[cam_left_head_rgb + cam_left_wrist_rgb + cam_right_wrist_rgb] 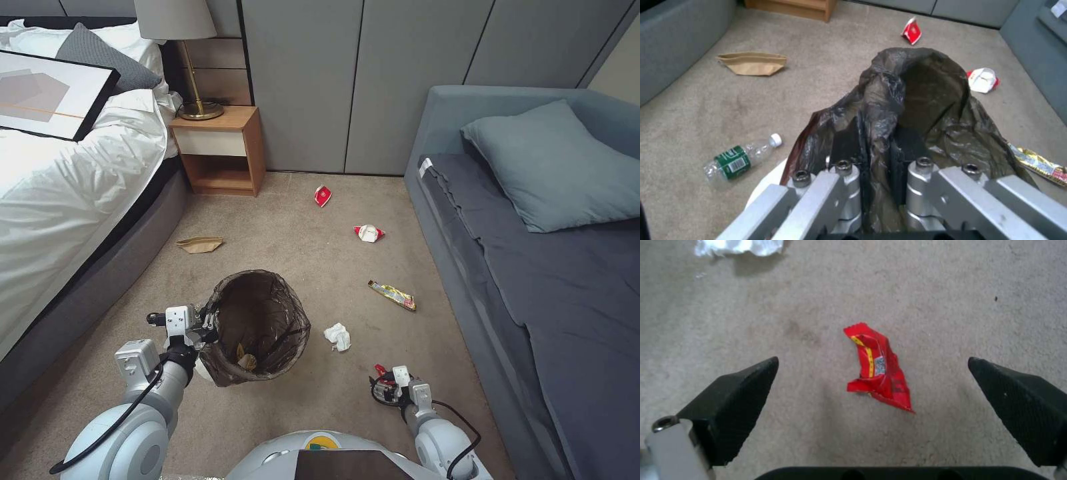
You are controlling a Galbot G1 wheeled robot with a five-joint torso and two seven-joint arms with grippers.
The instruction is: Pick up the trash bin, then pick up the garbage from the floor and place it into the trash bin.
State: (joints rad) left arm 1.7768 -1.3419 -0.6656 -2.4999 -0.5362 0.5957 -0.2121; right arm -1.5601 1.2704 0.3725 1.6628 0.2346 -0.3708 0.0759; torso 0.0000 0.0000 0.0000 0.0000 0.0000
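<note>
My left gripper (209,325) is shut on the near-left rim of the trash bin (261,325), a white pail lined with a dark brown bag (925,100); some litter lies in its bottom. My right gripper (383,381) hangs open, low over the floor (300,253). A red wrapper (878,370) lies flat on the carpet between its spread fingertips (744,386), untouched. More garbage is scattered around: a white tissue (338,337), a yellow wrapper (392,295), two crushed red-and-white cups (369,233) (323,195), a brown paper bag (199,244) and a plastic bottle (740,160) beside the bin.
A bed (60,200) runs along the left, and a wooden nightstand (219,150) with a lamp stands at the back. A grey-blue sofa (533,233) borders the right. Grey wall panels (347,80) close the far end. Open carpet lies between bed and sofa.
</note>
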